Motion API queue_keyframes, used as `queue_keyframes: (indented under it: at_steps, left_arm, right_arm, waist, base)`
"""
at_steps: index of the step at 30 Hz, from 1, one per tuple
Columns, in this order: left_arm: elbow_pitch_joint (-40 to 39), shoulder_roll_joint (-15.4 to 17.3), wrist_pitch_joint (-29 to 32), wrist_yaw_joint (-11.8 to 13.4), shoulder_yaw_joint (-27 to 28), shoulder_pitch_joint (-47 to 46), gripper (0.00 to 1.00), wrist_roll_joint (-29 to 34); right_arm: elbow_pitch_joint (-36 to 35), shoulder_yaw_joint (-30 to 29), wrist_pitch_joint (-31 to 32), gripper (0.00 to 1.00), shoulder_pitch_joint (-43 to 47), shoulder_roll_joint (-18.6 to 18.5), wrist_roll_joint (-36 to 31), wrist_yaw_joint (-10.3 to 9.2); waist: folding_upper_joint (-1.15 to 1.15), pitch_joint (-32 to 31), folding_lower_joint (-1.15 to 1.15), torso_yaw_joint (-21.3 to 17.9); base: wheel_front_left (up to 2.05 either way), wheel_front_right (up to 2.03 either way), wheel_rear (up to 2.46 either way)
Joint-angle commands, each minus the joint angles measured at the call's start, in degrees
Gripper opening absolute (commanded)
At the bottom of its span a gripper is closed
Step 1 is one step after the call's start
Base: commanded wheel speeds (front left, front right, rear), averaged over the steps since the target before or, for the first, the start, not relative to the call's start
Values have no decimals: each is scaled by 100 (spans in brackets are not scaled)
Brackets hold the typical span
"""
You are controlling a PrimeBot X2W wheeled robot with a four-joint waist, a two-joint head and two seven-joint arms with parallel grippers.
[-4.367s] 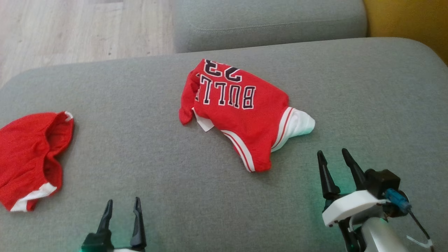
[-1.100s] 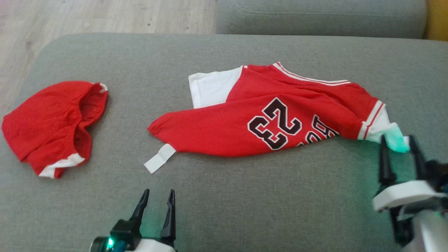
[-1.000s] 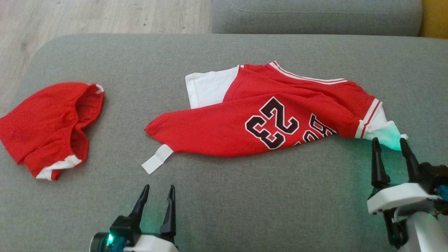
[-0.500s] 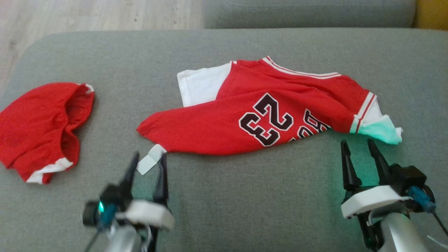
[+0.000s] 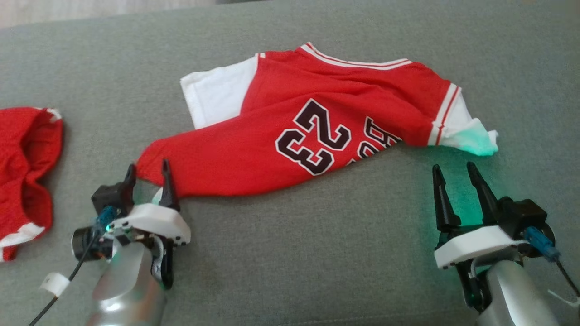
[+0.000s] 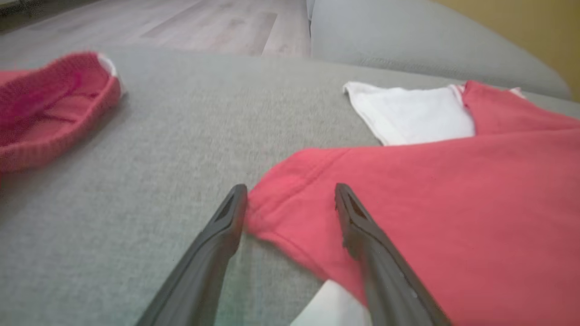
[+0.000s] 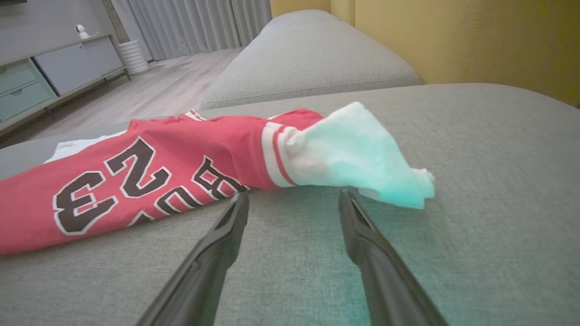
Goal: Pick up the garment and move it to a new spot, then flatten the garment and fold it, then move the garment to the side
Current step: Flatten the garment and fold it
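Head view: the red jersey [image 5: 281, 136] is lying across the sofa cushion [image 5: 317, 253]. Left wrist view: the left tool [image 6: 291, 187] is gaping wide, straddling its near-left corner. Right wrist view: the right tool [image 7: 294, 195] is gaping wide just short of the white sleeve [image 7: 353, 149].

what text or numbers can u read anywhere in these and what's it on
"23": black numerals edged in white on the red jersey, upside down in the head view.
Lettering beside the number: cut off by a fold in the jersey, not readable as a word.
White tag at the jersey's hem: no print can be made out.
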Motion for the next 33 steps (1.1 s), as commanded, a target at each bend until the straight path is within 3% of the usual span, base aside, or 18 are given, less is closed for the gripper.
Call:
queue_keyframes:
  at_steps: [1, 5, 6, 7, 16, 25, 33]
  left_arm:
    - [29, 192, -30, 64, 176, -174, 100, 68]
    - [353, 172, -30, 85, 130, -278, 100, 149]
    - [413, 165, -30, 56, 92, -293, 44, 182]
    - [417, 155, -30, 16, 69, -311, 0, 201]
    - [-487, 166, -30, -289, -136, -457, 0, 554]
    - [-2446, 465, -30, -633, -322, -1099, 0, 808]
    - [-2825, 730, -30, -704, -573, -1493, 0, 684]
  right_arm:
    - [-182, 114, -37, 100, -139, -70, 41, -4]
    - [-185, 79, -37, 100, -162, -63, 45, -4]
    - [-175, 87, -37, 100, -173, -56, 48, -4]
    - [-165, 98, -37, 100, -186, -49, 57, -4]
    - [-99, 85, -37, 100, -184, 18, 152, -4]
    - [6, 34, -37, 100, 44, 137, 316, -4]
    - [52, 81, -37, 100, 218, 165, 481, -4]
  waist:
    - [0, 66, -1, -61]
    - [0, 101, -1, -59]
    - [0, 100, -1, -51]
    - [0, 96, -1, -41]
    - [0, -104, -1, 107]
    - [0, -585, -1, 196]
    - [0, -858, -1, 65]
  base:
    - [0, 0, 0]
    - [0, 0, 0]
    - [0, 0, 0]
    - [0, 0, 0]
    - [0, 0, 0]
    - [0, 0, 0]
    - [0, 0, 0]
